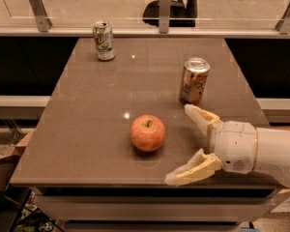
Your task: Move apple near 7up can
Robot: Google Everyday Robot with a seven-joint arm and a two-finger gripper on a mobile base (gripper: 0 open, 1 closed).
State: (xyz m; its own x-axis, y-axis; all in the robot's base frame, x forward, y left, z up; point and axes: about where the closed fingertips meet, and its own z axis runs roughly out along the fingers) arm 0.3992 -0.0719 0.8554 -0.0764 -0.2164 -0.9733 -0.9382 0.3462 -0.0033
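The red-orange apple [148,132] sits on the brown table [87,110] near its front edge, stem up. The white and green 7up can [103,40] stands upright at the table's far left. My gripper [182,143] comes in from the right, just right of the apple and a little in front of it. Its two cream fingers [199,117] are spread wide and point left toward the apple, without touching it. The gripper holds nothing.
A brown-gold can [194,80] with a silver top stands upright at the right, just behind my gripper's far finger. A glass barrier with metal posts [165,9] runs along the table's far edge. Cardboard boxes [5,163] lie on the floor at the left.
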